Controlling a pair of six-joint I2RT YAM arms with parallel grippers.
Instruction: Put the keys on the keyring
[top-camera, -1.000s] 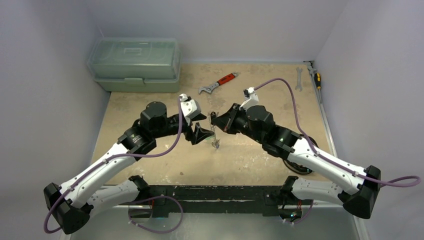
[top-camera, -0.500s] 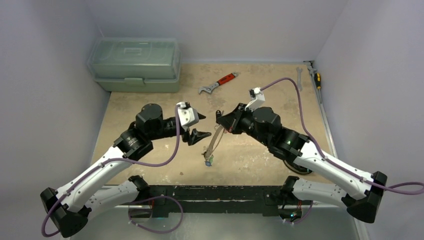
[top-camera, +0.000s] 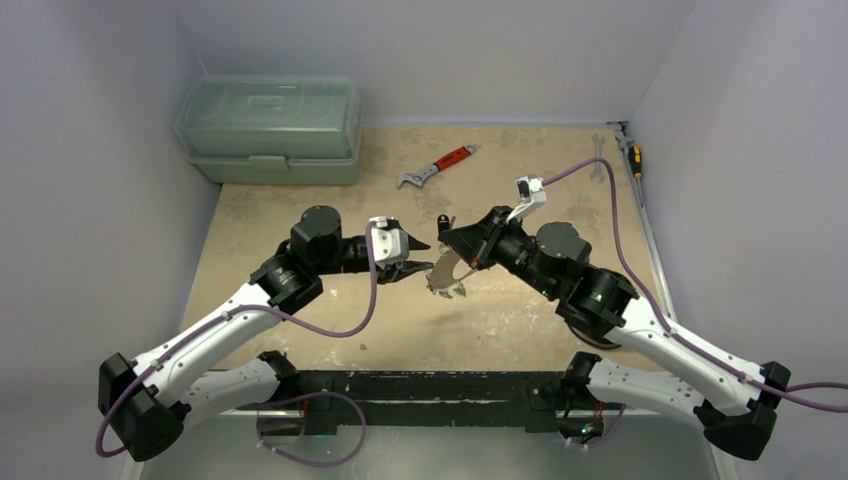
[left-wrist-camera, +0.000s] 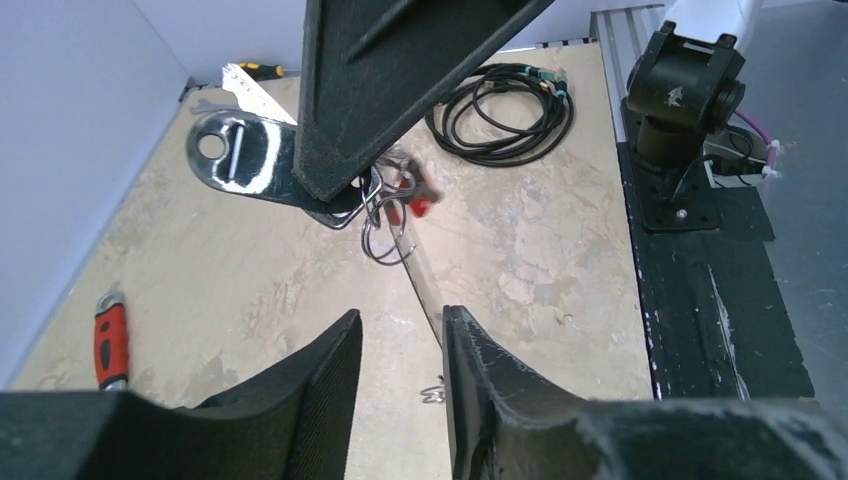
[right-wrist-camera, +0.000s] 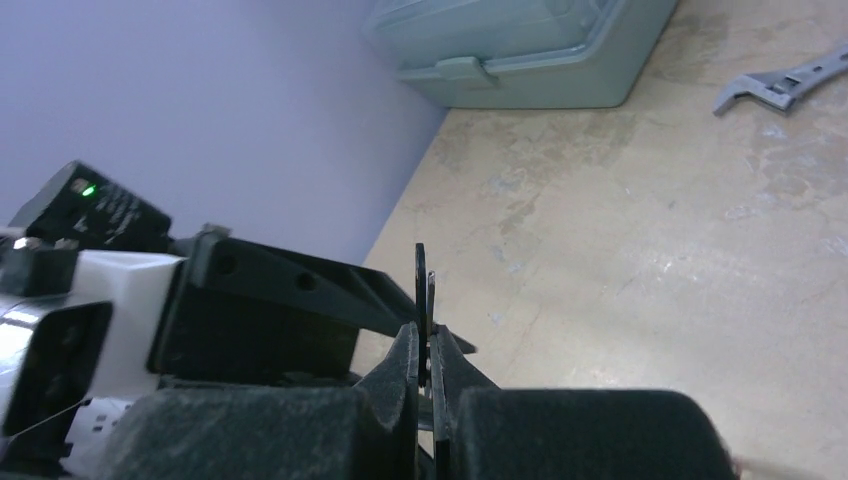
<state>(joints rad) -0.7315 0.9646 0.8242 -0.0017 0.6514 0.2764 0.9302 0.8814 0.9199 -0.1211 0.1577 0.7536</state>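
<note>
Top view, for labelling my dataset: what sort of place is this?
Likely a walled robot test bench dressed as a workshop: green toolbox, red-handled wrench, spanner and screwdriver.

Pale lilac walls (top-camera: 450, 50) close me in on three sides. Under me lies a beige, stained table top (top-camera: 240, 215).

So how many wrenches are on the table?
2: the red-handled adjustable wrench at the far middle, and a plain silver spanner near the far right corner. More could be hidden.
</note>
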